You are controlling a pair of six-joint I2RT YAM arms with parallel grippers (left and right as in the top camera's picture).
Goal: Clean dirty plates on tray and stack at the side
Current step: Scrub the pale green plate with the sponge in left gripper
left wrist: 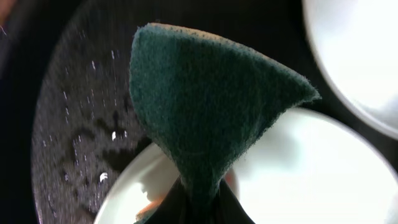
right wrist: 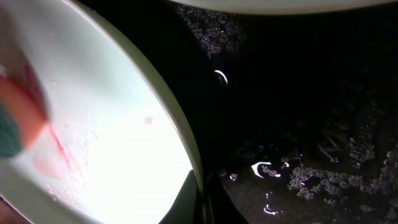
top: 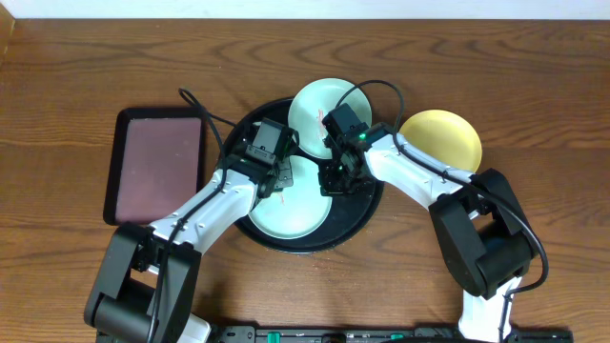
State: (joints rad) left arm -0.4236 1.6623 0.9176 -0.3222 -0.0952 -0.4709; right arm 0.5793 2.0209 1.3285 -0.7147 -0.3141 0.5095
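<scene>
Sponge [left wrist: 205, 106] clamped in left hand [top: 278, 179] is best pressed across plate [top: 295, 217] smear [right wrist: 59, 149]; right hand [top: 335, 174], at 2 o'clock rim, cannot be read.

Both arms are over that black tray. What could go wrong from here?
The tray is wet, so the lower mint plate may slide under the sponge. The left gripper and right gripper sit close together and could bump. The upper mint plate seems to overhang the tray's rim and might get knocked.

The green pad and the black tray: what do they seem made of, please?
The green pad looks like matte, fuzzy-edged fibrous scouring fleece. The black tray is glossy, perhaps plastic or lacquer: water beads and glints on it.
</scene>
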